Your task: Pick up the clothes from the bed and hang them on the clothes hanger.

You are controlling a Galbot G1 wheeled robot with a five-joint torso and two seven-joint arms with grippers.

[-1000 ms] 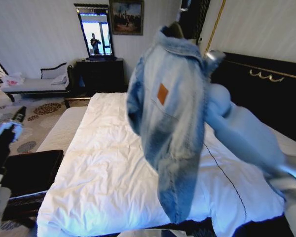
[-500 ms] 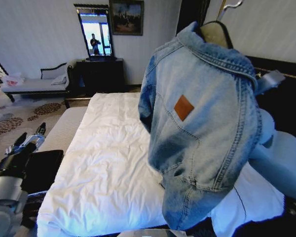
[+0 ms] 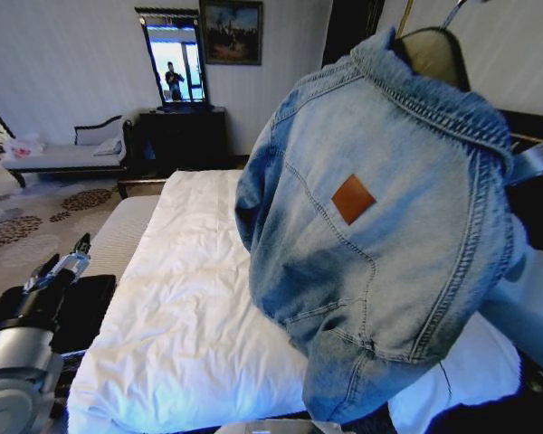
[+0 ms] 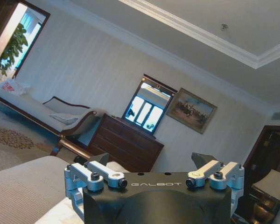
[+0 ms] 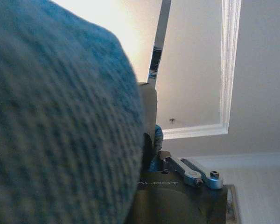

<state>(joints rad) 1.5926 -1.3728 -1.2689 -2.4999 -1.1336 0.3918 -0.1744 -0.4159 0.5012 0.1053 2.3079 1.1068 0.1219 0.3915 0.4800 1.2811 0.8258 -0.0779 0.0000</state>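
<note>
Above the bed [image 3: 199,298], a pale blue denim jacket [image 3: 380,235] is hanging on the clothes hanger [image 3: 432,47], its brown leather patch [image 3: 353,199] showing no lettering that can be read. The right gripper [image 5: 151,135] is carrying it from behind; "GALBOT" is printed on its black body, and its fingers are parted only slightly, denim crowding in against them. The left gripper [image 4: 151,161], bearing the same "GALBOT" mark, is sitting low beside the bed's left edge with its fingers [image 3: 77,246] spread and nothing between them. Compared with half a second ago, the jacket is filling more of the head view and sitting higher, its patch having shifted right, while the left gripper is hardly changing place.
</note>
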